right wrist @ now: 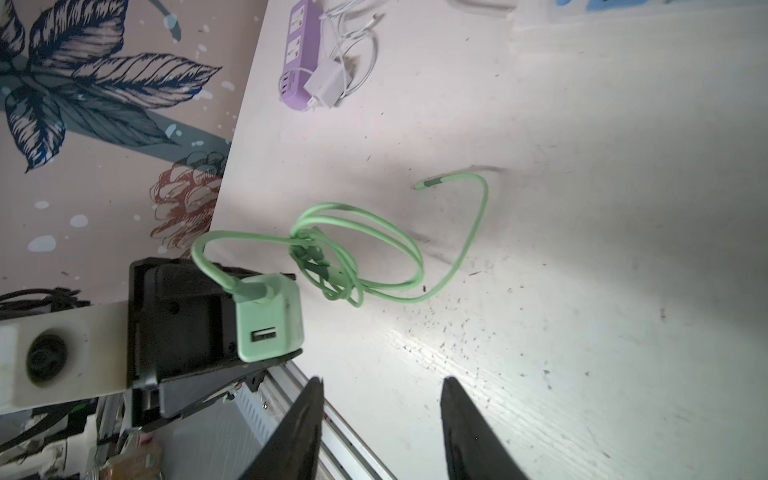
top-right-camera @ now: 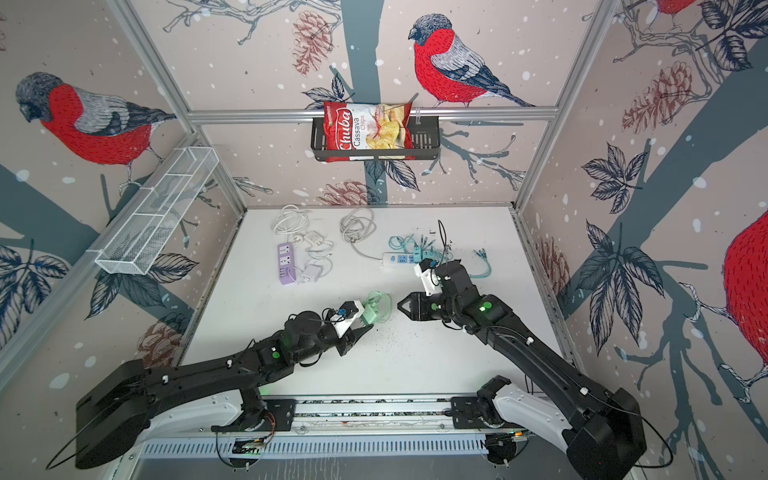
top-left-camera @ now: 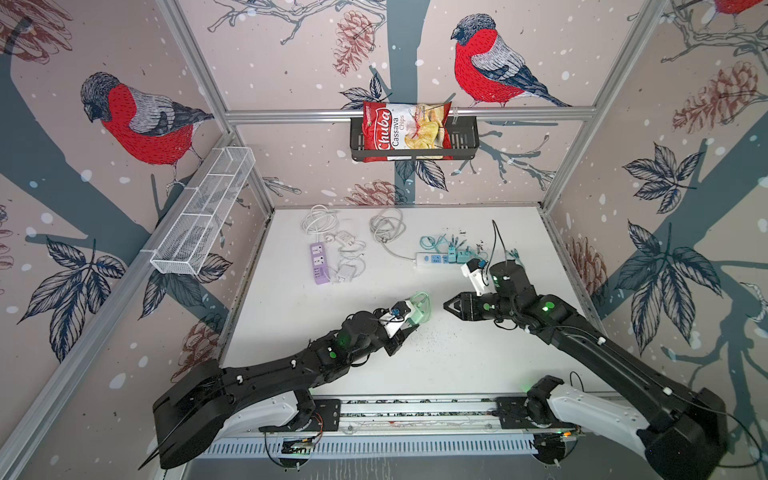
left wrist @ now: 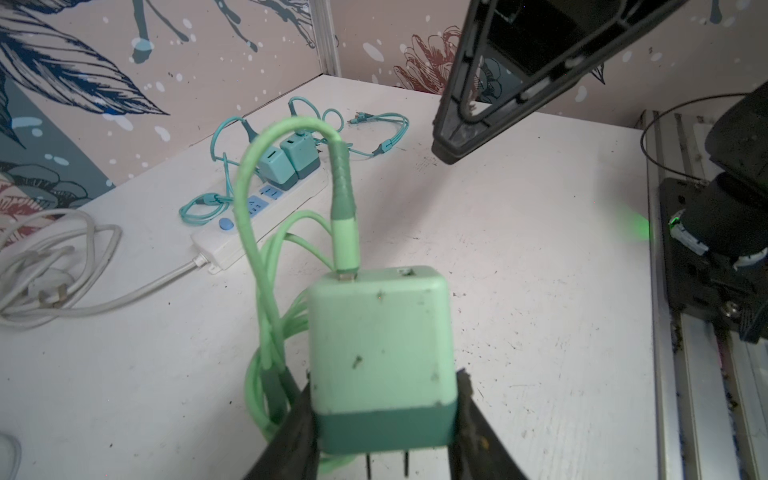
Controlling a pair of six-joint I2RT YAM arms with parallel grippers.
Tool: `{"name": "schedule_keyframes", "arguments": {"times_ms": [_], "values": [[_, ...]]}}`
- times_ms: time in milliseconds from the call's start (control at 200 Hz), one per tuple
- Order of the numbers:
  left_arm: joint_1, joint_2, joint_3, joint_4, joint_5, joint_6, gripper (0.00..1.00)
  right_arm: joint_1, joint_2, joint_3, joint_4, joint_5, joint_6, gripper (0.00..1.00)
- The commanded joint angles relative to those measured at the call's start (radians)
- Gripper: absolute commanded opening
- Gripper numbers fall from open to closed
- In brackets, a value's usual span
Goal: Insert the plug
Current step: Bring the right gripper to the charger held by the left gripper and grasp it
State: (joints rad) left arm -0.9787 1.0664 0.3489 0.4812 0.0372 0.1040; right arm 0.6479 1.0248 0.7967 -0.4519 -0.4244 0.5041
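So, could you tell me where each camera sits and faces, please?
Top view: above the arm bases; looks down at table; left arm, right arm show.
Top view: alongside; same table, same arms.
Left wrist: on left arm; faces green charger in left gripper.
Right wrist: on right arm; faces green charger beyond right gripper.
Shared: both wrists see the green charger.

The left arm (top-left-camera: 270,374) and right arm (top-left-camera: 615,357) are built from black, angular links. The lowest link of each is cased in a white shell (top-left-camera: 590,409). A round green light (top-left-camera: 549,306) is set into a joint housing on each arm. Small white clips (top-left-camera: 600,340) are spaced along the links, and a thin black cable (top-left-camera: 496,237) is looped above the right wrist. A white camera bracket (top-left-camera: 476,276) is fitted at each wrist. The left claw (left wrist: 384,386) and right claw (right wrist: 382,384) are made of black, tapering fingers (right wrist: 303,428).
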Motion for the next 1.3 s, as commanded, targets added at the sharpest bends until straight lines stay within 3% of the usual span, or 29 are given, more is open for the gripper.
{"name": "schedule_keyframes", "arguments": {"times_ms": [0,365,975,1296], "values": [[-0.002,0.012,0.001,0.094,0.044,0.072,0.36,0.046,0.028,0.033,-0.01,-0.02,0.008,0.47],[-0.001,0.045,0.005,0.129,0.055,0.074,0.34,0.181,0.126,0.111,-0.016,0.008,0.002,0.42],[-0.001,0.021,0.009,0.106,0.069,0.071,0.33,0.197,0.173,0.129,0.002,-0.023,-0.021,0.42],[0.0,0.031,0.004,0.12,0.075,0.071,0.32,0.212,0.188,0.133,0.028,-0.046,-0.008,0.36]]}}
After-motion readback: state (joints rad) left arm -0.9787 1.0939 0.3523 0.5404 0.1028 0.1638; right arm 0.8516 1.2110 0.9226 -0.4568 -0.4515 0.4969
